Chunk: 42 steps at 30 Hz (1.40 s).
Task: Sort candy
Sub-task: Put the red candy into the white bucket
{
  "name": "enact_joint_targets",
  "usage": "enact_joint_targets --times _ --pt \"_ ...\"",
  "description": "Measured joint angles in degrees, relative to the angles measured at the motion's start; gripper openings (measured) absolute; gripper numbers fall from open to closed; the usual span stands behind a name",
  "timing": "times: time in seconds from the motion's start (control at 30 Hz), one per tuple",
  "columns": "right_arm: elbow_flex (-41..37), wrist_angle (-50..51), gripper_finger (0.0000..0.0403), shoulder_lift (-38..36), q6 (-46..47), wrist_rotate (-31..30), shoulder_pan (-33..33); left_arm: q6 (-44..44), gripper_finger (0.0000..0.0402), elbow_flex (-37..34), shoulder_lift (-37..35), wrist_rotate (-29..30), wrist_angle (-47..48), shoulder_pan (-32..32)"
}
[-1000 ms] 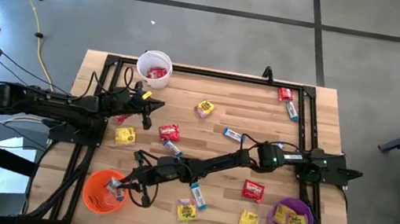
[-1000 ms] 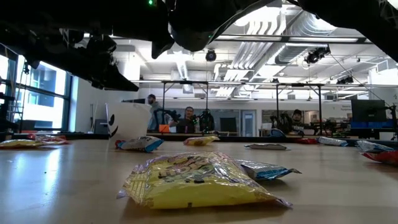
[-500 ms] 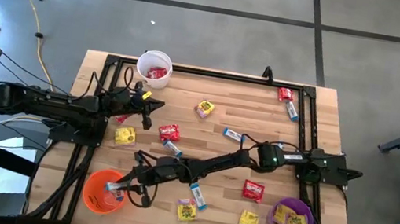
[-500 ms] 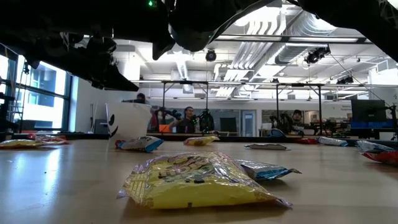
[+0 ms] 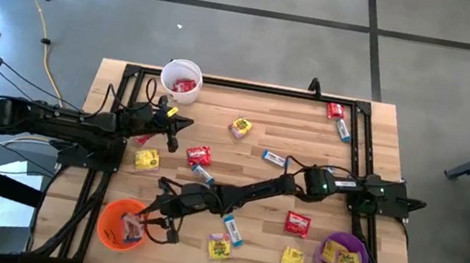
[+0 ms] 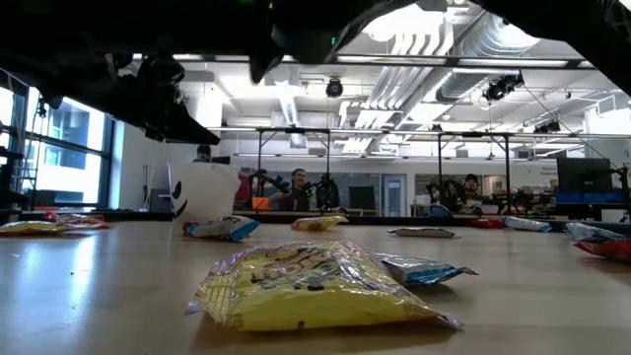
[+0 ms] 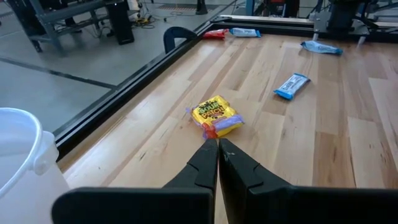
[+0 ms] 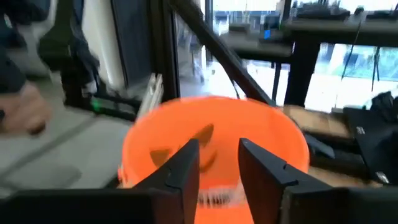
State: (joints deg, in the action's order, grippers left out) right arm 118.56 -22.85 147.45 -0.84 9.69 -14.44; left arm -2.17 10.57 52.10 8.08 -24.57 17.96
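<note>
Red, yellow and blue-and-white candies lie flat and scattered on the wooden table, among them a yellow packet (image 5: 240,129), a red packet (image 5: 199,155) and a blue bar (image 5: 275,159). My right gripper (image 5: 147,223) reaches across to the orange cup (image 5: 121,226) at the near left. It hangs open over the cup's rim (image 8: 217,149), with nothing between its fingers. A pale candy (image 5: 129,225) lies inside the cup. My left gripper (image 5: 187,124) waits shut above the table's far left, and a yellow packet (image 7: 214,117) lies just ahead of its tips (image 7: 218,144).
The white cup (image 5: 181,80) at the far left holds red candy. The purple cup (image 5: 342,259) at the near right holds yellow packets. A black frame (image 5: 251,85) runs around the table's edges. In the low view a yellow packet (image 6: 311,286) lies close, and people stand in the room behind.
The blue-and-white bar that showed at my right gripper's tips over the orange cup's rim is gone from there, and a pale piece now lies inside the cup. In the low view the right arm's dark bulk has risen a little. The left arm has kept still.
</note>
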Motion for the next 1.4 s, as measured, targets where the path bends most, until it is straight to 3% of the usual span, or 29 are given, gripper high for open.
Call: enact_joint_targets --times 0.23,0.33,0.5,0.7,0.87,1.2,1.4 --pt "-0.63 14.02 0.0013 -5.13 -11.73 -1.73 0.4 0.0 0.0 -0.02 0.02 -1.32 0.55 0.0" --pt "-4.32 17.73 0.001 -7.95 -14.08 -3.51 0.68 0.0 0.0 -0.02 0.02 -1.55 0.72 0.0" --pt "-22.51 7.01 0.0003 -14.72 -12.71 -10.45 1.14 -0.03 0.0 -0.02 0.02 -1.55 0.84 0.0" --pt "-49.07 -12.17 0.0001 -28.08 -7.68 -16.59 2.6 -0.98 0.0 -0.02 0.02 -1.55 0.76 0.0" --pt "-65.59 -20.56 0.0 -38.12 -3.93 -21.75 4.02 -1.09 0.0 -0.02 0.02 -1.55 0.78 0.02" --pt "-82.35 -22.58 0.0 -50.46 -0.46 -24.05 9.76 -1.54 0.0 0.14 0.02 -3.36 2.39 -0.37" --pt "-87.57 -21.86 0.0 -53.36 -0.42 -21.1 15.72 -3.9 0.0 7.88 0.02 -6.86 17.12 -1.84"
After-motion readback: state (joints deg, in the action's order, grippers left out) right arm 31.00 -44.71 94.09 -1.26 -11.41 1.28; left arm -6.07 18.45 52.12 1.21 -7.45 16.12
